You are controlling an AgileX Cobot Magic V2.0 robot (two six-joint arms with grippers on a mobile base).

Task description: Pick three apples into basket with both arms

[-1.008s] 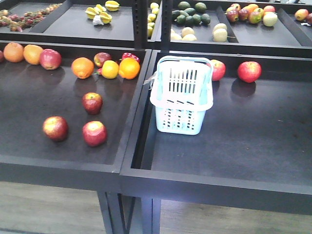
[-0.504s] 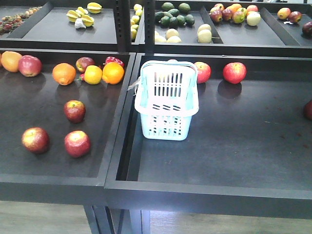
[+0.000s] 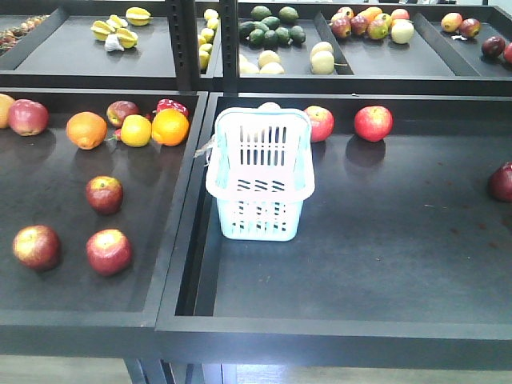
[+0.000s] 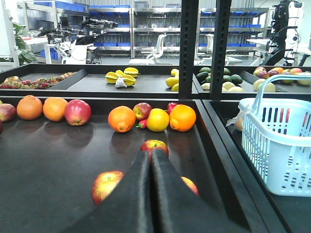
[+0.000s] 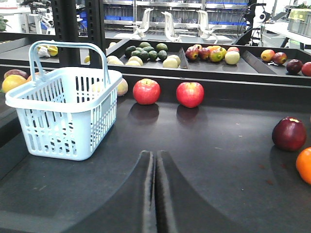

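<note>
Three dark red apples lie in the left tray: one (image 3: 104,194) farther back, two (image 3: 36,246) (image 3: 109,251) nearer the front. The pale blue basket (image 3: 260,172) stands upright at the left of the right tray. Neither arm shows in the front view. In the left wrist view my left gripper (image 4: 151,153) is shut and holds nothing. It hangs over the apples, with one (image 4: 154,145) just past its tips, one (image 4: 107,185) to the left and one (image 4: 190,184) partly hidden to the right. My right gripper (image 5: 155,154) is shut and empty, over the tray floor right of the basket (image 5: 63,116).
Oranges (image 3: 86,129) and a yellow fruit (image 3: 136,130) line the left tray's back. Two red apples (image 3: 318,123) (image 3: 373,123) sit behind the basket, and a dark one (image 3: 502,182) lies at the right edge. A raised divider (image 3: 190,208) separates the trays. Fruit trays fill the back shelf.
The whole scene has slid left and downward in the front view. The dark apple at the right edge has come into view. The fruit and basket keep their places on the trays.
</note>
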